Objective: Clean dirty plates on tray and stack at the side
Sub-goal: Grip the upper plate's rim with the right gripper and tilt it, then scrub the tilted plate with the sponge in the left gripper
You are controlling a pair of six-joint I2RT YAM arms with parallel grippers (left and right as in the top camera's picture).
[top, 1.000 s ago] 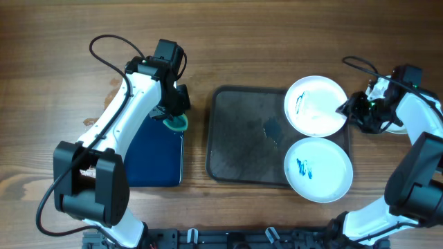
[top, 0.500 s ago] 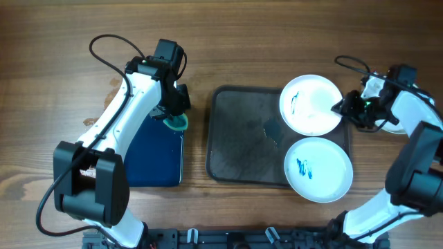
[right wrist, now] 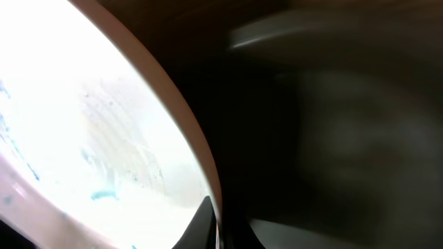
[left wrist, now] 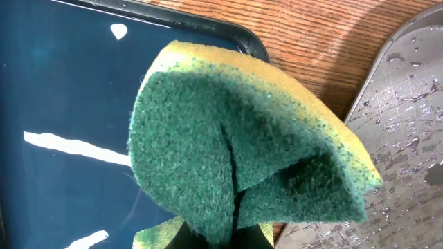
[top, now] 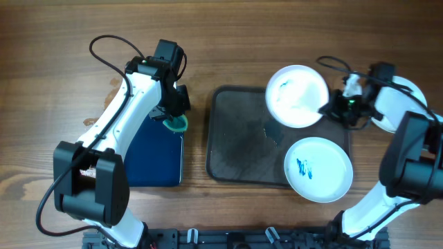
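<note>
One dirty plate [top: 296, 95], white with blue smears, hangs tilted over the far right part of the grey-brown tray [top: 239, 142]. My right gripper [top: 328, 109] is shut on its right rim. In the right wrist view the rim [right wrist: 201, 159] runs between the dark fingertips [right wrist: 205, 223] of that gripper [right wrist: 218, 227]. A second dirty plate [top: 318, 169] with a blue scribble lies on the tray's near right corner. My left gripper [top: 176, 119] is shut on a folded green and yellow sponge [left wrist: 242, 138], held over the blue tray's corner.
The smaller dark blue tray [top: 156, 159] lies left of the grey tray, wet and shiny [left wrist: 62, 90]. The grey tray's wet left rim [left wrist: 408, 104] shows beside the sponge. Bare wood table [top: 277, 41] stretches across the back.
My right gripper has shut on the far plate's rim and carried it leftward over the tray. The left arm and sponge have not moved.
</note>
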